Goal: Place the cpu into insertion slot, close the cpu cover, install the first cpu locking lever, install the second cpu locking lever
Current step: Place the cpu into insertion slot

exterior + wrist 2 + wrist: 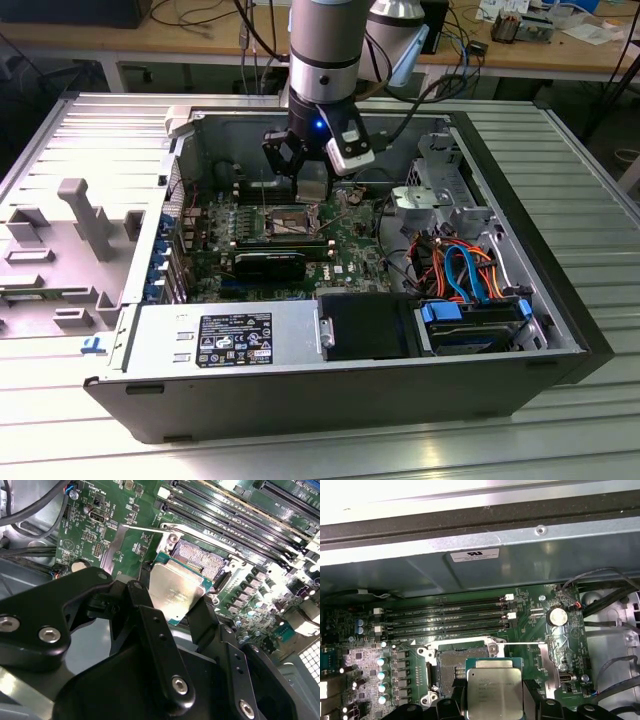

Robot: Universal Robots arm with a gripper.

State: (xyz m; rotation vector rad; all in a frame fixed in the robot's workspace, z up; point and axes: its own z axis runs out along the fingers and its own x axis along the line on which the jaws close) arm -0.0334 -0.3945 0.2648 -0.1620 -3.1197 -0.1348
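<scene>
cpu (494,690) clamped in pincer (173,595), above insertion slot (451,663)

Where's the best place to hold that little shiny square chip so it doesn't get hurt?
By two opposite thin edges, coming from above. The cpu is flat and thin, with a broad metal top, so pinching its sides keeps both faces untouched. In the second wrist view the gripper holds it just that way, near the insertion slot.

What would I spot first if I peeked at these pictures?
Probably the shiny silver chip, pinched in the black end effector close to its open socket. Then the big opened computer case around them, full of green board and coloured cables.
</scene>
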